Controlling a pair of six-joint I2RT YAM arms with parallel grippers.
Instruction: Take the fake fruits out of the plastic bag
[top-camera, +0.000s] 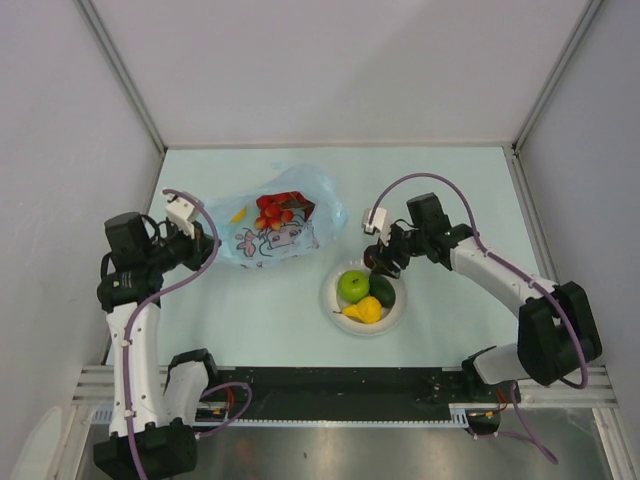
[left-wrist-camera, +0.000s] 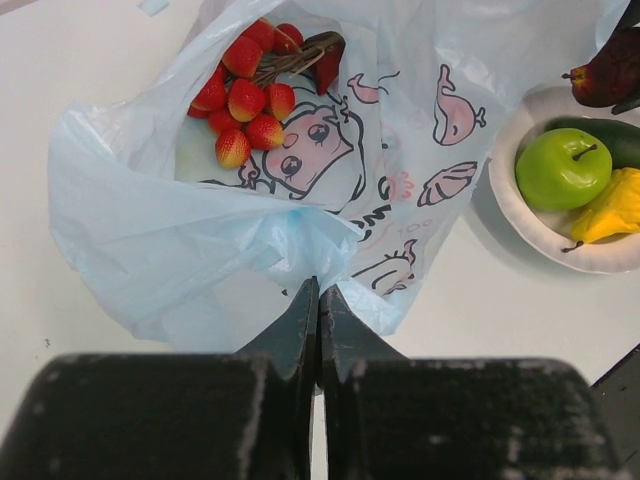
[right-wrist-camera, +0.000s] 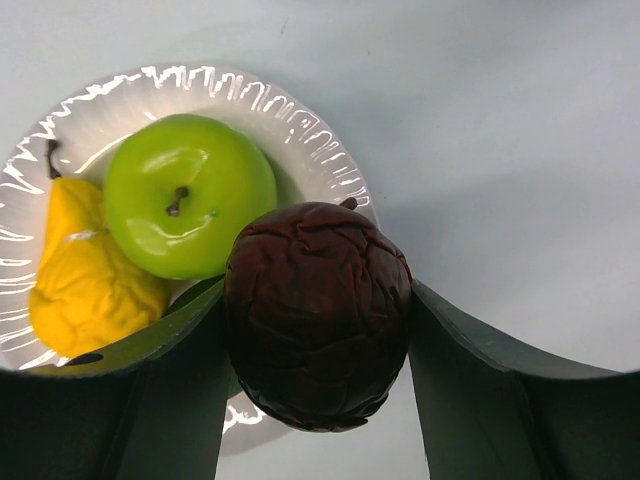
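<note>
My right gripper (top-camera: 381, 262) clamps the maroon fruit (right-wrist-camera: 318, 310) just over the plate (right-wrist-camera: 300, 120) rim, where apple (right-wrist-camera: 188, 195), avocado (top-camera: 383, 291) and a yellow fruit (right-wrist-camera: 85, 275) lie. My left gripper (left-wrist-camera: 318, 290), fingers pressed together, pinches the bag (left-wrist-camera: 150, 230) at its near edge; a red bunch (left-wrist-camera: 240, 100) lies inside.
</note>
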